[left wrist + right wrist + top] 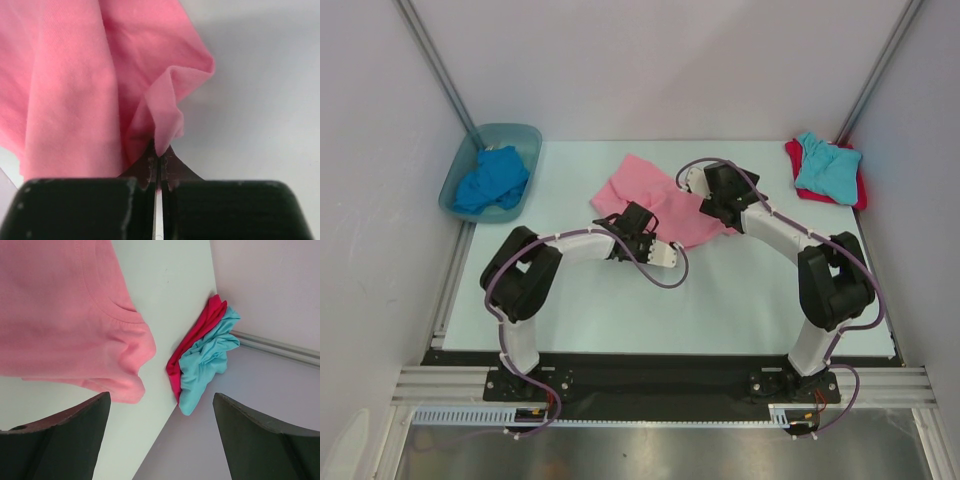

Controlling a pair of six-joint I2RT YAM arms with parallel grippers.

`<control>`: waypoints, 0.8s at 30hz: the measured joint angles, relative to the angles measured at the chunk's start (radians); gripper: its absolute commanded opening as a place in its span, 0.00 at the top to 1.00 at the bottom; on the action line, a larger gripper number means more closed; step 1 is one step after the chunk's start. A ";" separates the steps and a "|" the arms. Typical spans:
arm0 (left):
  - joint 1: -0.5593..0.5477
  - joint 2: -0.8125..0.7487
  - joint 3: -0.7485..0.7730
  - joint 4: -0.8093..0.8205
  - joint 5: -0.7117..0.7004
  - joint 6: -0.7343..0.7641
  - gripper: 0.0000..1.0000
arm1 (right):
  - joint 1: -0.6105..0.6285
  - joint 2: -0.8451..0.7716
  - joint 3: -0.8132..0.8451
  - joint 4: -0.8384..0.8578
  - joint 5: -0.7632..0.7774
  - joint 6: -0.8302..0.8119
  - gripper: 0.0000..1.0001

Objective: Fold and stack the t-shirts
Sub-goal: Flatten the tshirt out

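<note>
The pink t-shirt (655, 195) lies rumpled in the middle of the table. My left gripper (618, 220) is at its near left edge. In the left wrist view that gripper (159, 156) is shut on a raised fold of the pink t-shirt (75, 90). My right gripper (720, 205) hovers over the shirt's right side. It is open (161, 397), and the pink t-shirt (60, 315) lies beside its left finger, not between the jaws. The turquoise t-shirt (828, 166) (207, 357) lies bunched on the red t-shirt (794, 152) (200, 332) at the back right. The royal blue t-shirt (492, 180) is in the tub.
A blue-green translucent tub (452, 190) stands at the back left corner. Grey walls and metal rails close in the table on three sides. Both arms' bases sit on the black bar (650, 385) at the near edge.
</note>
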 measured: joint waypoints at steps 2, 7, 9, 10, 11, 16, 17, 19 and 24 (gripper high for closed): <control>0.002 0.000 0.000 0.001 -0.021 -0.008 1.00 | 0.000 0.000 0.000 0.000 0.000 0.000 0.10; 0.015 -0.007 0.041 -0.017 -0.128 -0.050 1.00 | 0.000 0.000 0.000 0.000 0.000 0.000 0.09; 0.031 -0.021 0.098 -0.040 -0.178 -0.075 0.99 | 0.000 0.000 0.000 0.000 -0.001 0.000 0.09; 0.041 -0.034 0.136 -0.050 -0.202 -0.089 1.00 | 0.000 0.000 0.000 0.000 -0.002 0.000 0.09; 0.053 -0.054 0.173 -0.053 -0.225 -0.098 1.00 | 0.000 0.000 0.000 0.001 -0.002 0.000 0.10; 0.102 -0.207 0.280 -0.058 -0.327 -0.102 1.00 | 0.000 0.000 0.000 0.012 -0.003 0.000 0.09; 0.109 -0.243 0.288 -0.060 -0.349 -0.100 1.00 | 0.000 0.000 0.000 0.016 -0.003 0.000 0.09; 0.118 -0.300 0.294 -0.069 -0.383 -0.092 1.00 | 0.000 0.000 0.000 0.020 -0.003 0.002 0.09; 0.132 -0.337 0.281 -0.097 -0.434 -0.074 0.98 | 0.001 -0.003 -0.007 0.018 -0.013 0.027 0.10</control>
